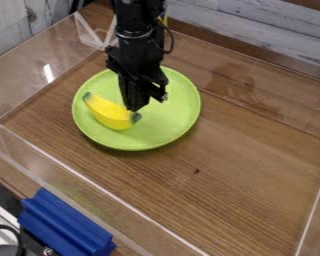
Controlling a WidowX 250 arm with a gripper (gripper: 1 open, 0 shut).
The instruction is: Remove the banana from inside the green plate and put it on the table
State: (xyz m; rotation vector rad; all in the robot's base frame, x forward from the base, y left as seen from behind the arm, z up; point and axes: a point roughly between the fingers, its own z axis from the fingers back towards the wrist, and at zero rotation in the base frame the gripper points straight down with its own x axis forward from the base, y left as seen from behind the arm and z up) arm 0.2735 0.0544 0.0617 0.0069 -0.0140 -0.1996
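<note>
No brand, label or writing can be read anywhere in the view.

The tool (136, 108) points straight down over the green plate (176, 122), black, w/ cables running up the arm. Its jaws are drawn fully together at the right end of the banana (109, 112); tips sit on or against the fruit there, but the tool body hides the contact, so whether the banana is truly pinched can't be told.

The banana lies inside the plate, left half, curved, yellow, dark tip toward the plate's left rim. It rests on the plate floor, not lifted.

The plate sits toward the far-left part of the desk (243, 170), near the back edge. Clear acrylic walls (23, 75) border the desk. A blue ribbed object (63, 232) is at the near-left corner, well apart from the plate.
</note>
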